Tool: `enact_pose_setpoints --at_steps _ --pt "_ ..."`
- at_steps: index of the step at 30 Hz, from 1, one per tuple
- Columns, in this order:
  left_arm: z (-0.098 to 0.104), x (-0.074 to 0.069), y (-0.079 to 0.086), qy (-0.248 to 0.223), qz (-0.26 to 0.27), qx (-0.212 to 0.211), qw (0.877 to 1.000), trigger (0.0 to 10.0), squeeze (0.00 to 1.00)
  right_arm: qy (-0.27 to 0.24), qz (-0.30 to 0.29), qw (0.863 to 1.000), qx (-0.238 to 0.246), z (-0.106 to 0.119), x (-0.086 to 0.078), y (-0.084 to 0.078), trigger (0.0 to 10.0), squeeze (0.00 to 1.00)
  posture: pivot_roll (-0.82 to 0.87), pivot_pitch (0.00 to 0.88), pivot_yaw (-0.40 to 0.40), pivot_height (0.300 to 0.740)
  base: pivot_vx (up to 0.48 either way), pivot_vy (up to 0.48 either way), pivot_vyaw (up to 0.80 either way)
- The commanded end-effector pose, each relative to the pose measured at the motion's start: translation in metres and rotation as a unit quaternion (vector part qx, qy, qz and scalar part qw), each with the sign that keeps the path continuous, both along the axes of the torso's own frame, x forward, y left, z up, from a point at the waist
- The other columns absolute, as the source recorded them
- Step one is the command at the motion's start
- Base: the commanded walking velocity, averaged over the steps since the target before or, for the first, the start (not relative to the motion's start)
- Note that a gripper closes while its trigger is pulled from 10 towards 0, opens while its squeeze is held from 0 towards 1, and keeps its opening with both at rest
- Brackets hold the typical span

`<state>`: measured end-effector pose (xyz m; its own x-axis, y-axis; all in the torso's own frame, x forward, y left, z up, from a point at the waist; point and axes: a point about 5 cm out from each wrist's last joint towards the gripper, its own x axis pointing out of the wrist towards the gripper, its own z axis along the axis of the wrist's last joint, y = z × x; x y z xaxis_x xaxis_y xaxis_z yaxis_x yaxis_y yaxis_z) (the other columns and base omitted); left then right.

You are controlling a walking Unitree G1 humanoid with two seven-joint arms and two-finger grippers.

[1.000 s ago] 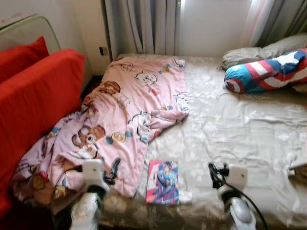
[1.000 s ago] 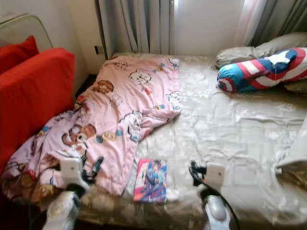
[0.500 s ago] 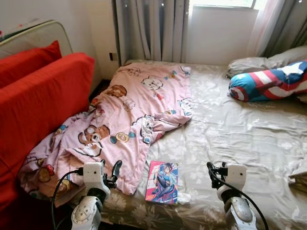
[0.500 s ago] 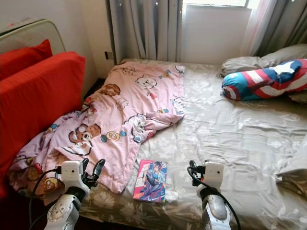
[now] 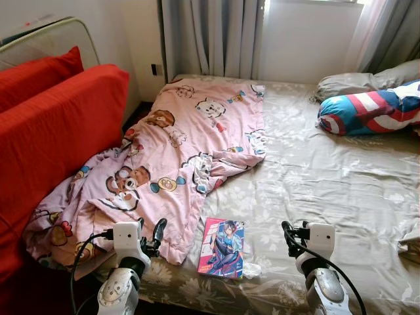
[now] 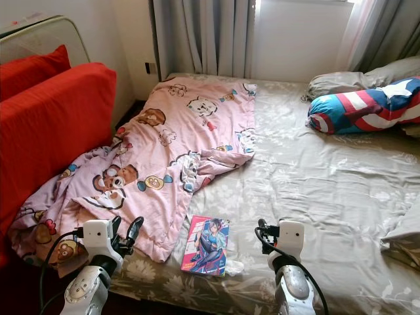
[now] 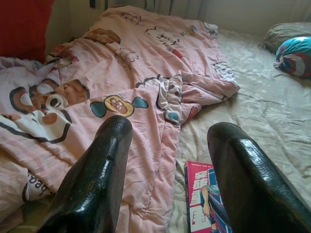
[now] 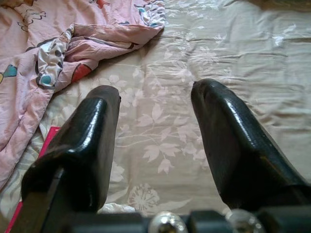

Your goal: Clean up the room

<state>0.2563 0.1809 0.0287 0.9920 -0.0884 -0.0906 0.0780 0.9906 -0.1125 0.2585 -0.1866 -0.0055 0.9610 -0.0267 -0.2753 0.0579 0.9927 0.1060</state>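
A crumpled pink cartoon blanket (image 5: 190, 138) covers the left part of the bed (image 5: 328, 177) and hangs over its front left corner. A pink-covered comic book (image 5: 223, 247) lies flat near the bed's front edge, just right of the blanket's hem. A small white scrap (image 5: 252, 269) touches the book's right lower corner. My left gripper (image 5: 149, 235) hovers open and empty over the blanket's front edge, left of the book (image 7: 201, 204). My right gripper (image 5: 289, 235) is open and empty above bare sheet, right of the book.
A red, white and blue shield-patterned bolster (image 5: 371, 108) and a grey pillow (image 5: 348, 82) lie at the bed's back right. Red sofa cushions (image 5: 52, 131) stand close along the left side. Grey curtains (image 5: 210, 33) hang behind the bed. A folded cloth (image 6: 400, 236) lies at the right edge.
The whole picture has shifted and sharpened, so the camera moved. Blanket, book and pillows lie as before. Both grippers hold the same open pose.
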Motion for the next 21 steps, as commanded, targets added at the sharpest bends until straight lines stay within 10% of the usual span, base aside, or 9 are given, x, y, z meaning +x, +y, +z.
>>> enact_pose_setpoints --at_steps 1,21 --pt "0.0029 0.0015 -0.0008 -0.003 -0.003 -0.001 1.000 10.0 0.00 0.014 -0.001 1.000 -0.003 -0.0019 -0.0007 -0.0019 10.0 0.00 -0.02 0.000 -0.019 0.701 0.000 0.000 0.00" --pt "0.0040 0.0012 -0.0011 -0.001 -0.002 0.001 1.000 10.0 0.00 0.004 0.000 1.000 0.001 -0.0003 -0.0002 -0.0007 10.0 0.00 -0.01 0.018 -0.021 0.656 0.000 0.000 0.00"
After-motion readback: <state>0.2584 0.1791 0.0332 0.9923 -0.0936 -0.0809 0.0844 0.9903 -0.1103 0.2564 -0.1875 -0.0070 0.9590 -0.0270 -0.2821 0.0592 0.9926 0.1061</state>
